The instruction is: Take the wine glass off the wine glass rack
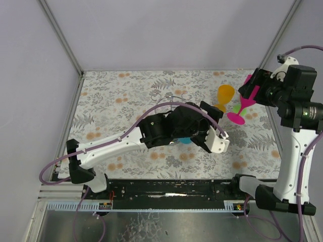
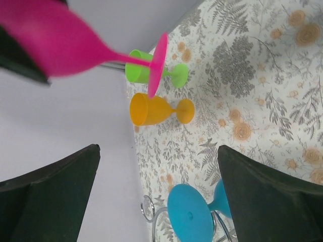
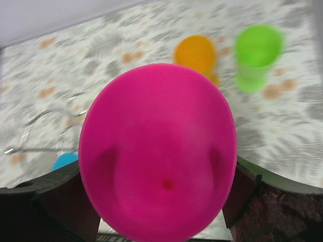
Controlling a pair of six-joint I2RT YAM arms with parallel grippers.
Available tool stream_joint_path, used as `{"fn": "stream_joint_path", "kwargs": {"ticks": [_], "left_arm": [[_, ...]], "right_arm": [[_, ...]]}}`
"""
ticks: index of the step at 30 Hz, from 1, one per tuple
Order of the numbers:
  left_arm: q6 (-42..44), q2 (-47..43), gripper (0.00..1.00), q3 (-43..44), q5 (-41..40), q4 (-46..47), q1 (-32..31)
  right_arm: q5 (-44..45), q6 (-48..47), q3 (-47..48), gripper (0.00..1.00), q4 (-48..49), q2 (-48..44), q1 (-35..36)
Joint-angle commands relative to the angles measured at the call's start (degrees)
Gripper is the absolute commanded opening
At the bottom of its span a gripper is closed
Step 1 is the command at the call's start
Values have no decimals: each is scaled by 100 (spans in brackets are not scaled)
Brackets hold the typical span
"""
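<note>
The silver wine glass rack (image 1: 169, 101) stands mid-table, mostly under my left arm; its wire loops show in the left wrist view (image 2: 150, 213). A blue wine glass (image 2: 189, 214) sits in the rack wires, foot toward the camera, and also shows in the top view (image 1: 185, 141). My left gripper (image 2: 159, 166) is open, its jaws above and to the right of the blue glass without touching it. My right gripper (image 1: 251, 89) is shut on the bowl of a pink wine glass (image 3: 159, 151) at the far right, away from the rack.
An orange glass (image 1: 224, 96) and a green glass (image 2: 146, 73) stand on the fern-patterned table (image 1: 126, 85) just beyond the pink glass's foot (image 1: 235, 118). White walls close the back and sides. A black rail (image 1: 166, 189) runs along the near edge.
</note>
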Motion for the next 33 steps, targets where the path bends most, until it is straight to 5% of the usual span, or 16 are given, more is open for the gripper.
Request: {"fn": "stream_joint_path", "kwargs": {"ticks": [1, 12, 19, 33], "left_arm": [[-1144, 236, 100, 818, -360, 432, 59], [-4452, 1044, 100, 3405, 136, -390, 1281], [-6448, 770, 100, 2997, 1258, -393, 2755], [-6850, -47, 100, 1651, 2043, -175, 3647]], "right_arm": [[2335, -642, -748, 64, 1133, -676, 24], [3004, -975, -4274, 63, 4591, -2082, 25], [2664, -1463, -6477, 68, 7219, -2586, 24], [2767, -940, -8061, 69, 9548, -1661, 15]]}}
